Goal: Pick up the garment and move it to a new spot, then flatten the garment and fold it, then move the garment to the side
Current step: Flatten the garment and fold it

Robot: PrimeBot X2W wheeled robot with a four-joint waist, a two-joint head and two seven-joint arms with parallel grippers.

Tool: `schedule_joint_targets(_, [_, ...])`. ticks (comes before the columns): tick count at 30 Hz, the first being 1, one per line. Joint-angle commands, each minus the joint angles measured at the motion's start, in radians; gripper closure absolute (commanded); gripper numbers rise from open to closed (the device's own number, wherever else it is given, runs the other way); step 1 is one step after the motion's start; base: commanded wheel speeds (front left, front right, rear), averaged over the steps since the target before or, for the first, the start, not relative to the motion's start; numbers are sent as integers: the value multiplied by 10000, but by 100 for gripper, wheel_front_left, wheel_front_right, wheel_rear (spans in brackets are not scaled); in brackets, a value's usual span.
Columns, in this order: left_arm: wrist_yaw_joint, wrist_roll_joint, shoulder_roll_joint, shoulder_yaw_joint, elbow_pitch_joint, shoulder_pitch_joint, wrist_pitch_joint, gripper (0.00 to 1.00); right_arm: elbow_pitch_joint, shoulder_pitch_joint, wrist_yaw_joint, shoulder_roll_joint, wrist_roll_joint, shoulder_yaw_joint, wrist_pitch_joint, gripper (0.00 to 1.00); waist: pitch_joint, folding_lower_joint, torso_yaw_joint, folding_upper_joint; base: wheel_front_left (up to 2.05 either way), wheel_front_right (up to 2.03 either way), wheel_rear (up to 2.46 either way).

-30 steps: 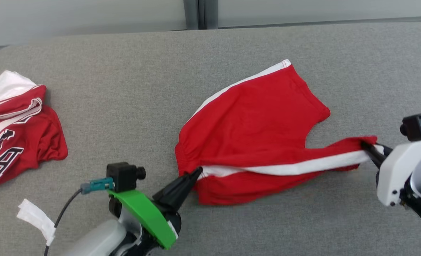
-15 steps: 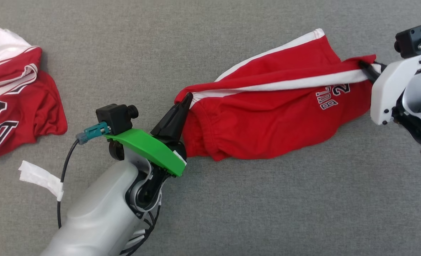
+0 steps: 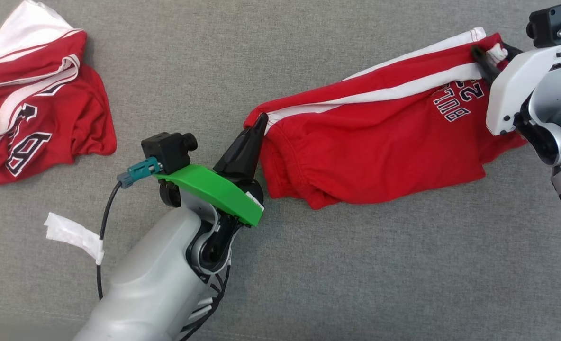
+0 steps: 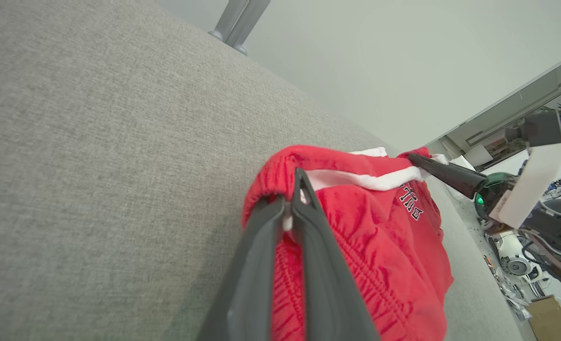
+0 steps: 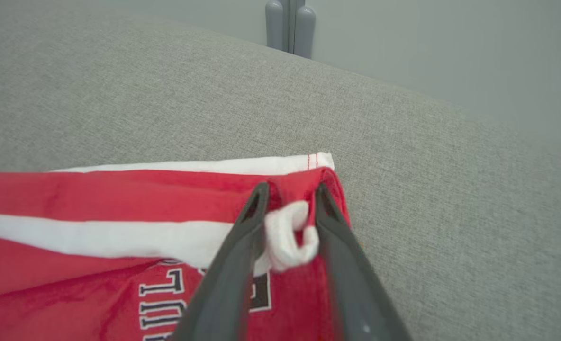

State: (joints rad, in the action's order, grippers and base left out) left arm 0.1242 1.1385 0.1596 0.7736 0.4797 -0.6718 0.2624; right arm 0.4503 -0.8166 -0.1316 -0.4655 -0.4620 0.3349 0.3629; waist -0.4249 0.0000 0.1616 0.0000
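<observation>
The red shorts (image 3: 375,137) lie folded lengthwise on the grey surface (image 3: 309,265), well right of the crumpled jersey (image 3: 39,109). The left claw (image 3: 260,121) pinches the waistband corner. The right claw (image 5: 291,189) stands parted around a curl of white hem, which could snag and drag the fold askew.

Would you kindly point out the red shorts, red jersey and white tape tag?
red shorts (image 3: 370,142): head view, red panel below the stripe.
red jersey (image 3: 81,123): head view, red cloth beside the lettering.
white tape tag (image 3: 69,232): head view, its middle.
</observation>
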Motion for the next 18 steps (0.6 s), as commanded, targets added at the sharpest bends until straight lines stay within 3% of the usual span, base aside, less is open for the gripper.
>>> schedule_joint_targets(1, [53,-104,-55,-123,-21,26,30,0,142,-109,17,37,-44,66,-109,0,29,0,31,0,0,0,0])
schedule_joint_targets(8, [73,-891,-94,-1007,-320,669,30,0,419,52,17,-144,-442,440,-136,0,562,0,-90,0,0,0,0])
schedule_joint_targets(18, [79,-3269,-97,-2905,-1220,2509,21,0,260,973,18,-513,-1023,121,615,0,1533,0,-254,0,0,0,0])
